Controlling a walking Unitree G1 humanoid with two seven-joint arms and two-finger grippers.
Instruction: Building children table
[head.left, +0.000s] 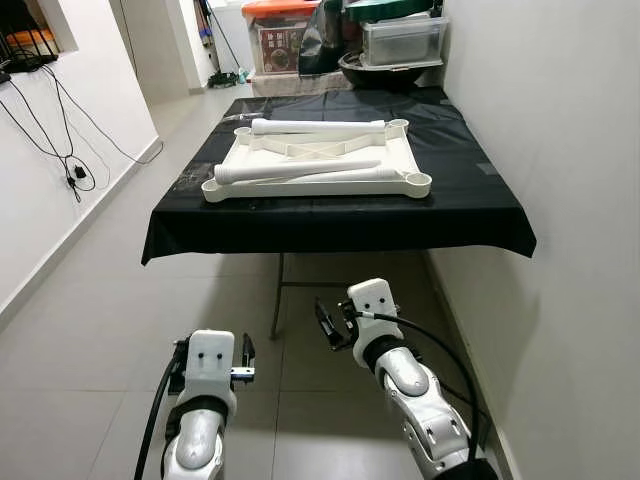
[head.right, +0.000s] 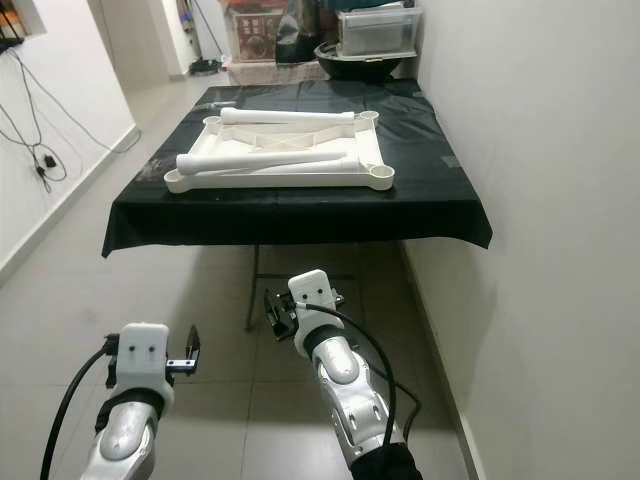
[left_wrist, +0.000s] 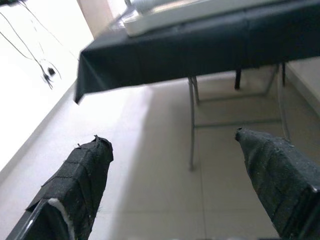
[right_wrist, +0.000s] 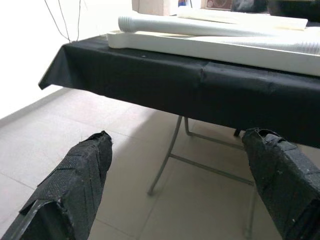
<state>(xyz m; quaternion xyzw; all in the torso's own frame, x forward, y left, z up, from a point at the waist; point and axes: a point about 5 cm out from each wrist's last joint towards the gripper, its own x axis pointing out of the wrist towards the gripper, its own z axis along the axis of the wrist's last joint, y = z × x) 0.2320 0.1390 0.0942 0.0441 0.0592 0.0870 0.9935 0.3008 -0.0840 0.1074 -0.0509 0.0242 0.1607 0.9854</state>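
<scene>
While both arms hang low before the black-draped folding table (head.left: 460, 215), white plastic tabletop (head.left: 405, 165) lying upside-down on it, several white tube legs (head.left: 300, 172) across it, left gripper (left_wrist: 175, 165) fingers apart, right gripper (right_wrist: 180, 165) fingers apart

The tabletop (head.left: 470, 200) is covered by a black cloth with a faint sheen, creased along its hanging edge. A white, smooth, matt plastic look is given by the upturned table panel (head.left: 405, 160) and by the several round legs (head.left: 300, 172) laid on it. The folding frame (right_wrist: 172, 145) beneath appears as thin grey metal tube. The floor (head.left: 110, 330) is tiled in pale, slightly glossy squares. The fingers (right_wrist: 75, 185) of the right hand (right_wrist: 185, 185) are wrapped in coarse black woven fabric, as are those of the left hand (left_wrist: 180, 185).
</scene>
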